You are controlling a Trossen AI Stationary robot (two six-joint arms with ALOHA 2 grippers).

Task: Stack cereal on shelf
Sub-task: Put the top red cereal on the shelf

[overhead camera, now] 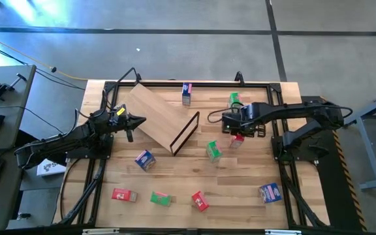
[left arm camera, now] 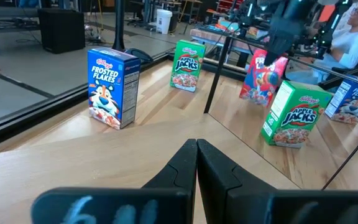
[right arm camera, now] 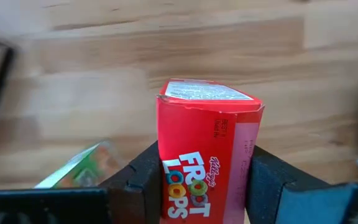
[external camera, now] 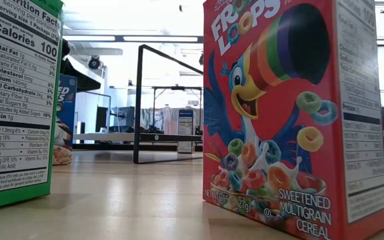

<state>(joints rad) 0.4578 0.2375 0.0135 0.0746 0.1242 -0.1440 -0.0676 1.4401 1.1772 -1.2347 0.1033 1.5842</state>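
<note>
My right gripper (right arm camera: 204, 180) has both fingers pressed flat against the sides of a red cereal box (right arm camera: 207, 146), a grip across its narrow width so it stays upright. It sits just right of the shelf (overhead camera: 158, 116), whose dark frame end faces me. My left gripper (left arm camera: 196, 163) waits shut at the shelf's far side. Other boxes, like the green one (overhead camera: 213, 151), stand scattered on the table (overhead camera: 240, 196).

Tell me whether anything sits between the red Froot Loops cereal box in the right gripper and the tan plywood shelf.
A green Apple Jacks box does. The right gripper grips the red Froot Loops box, and the green box stands between it and the tan plywood shelf to its left.
</note>
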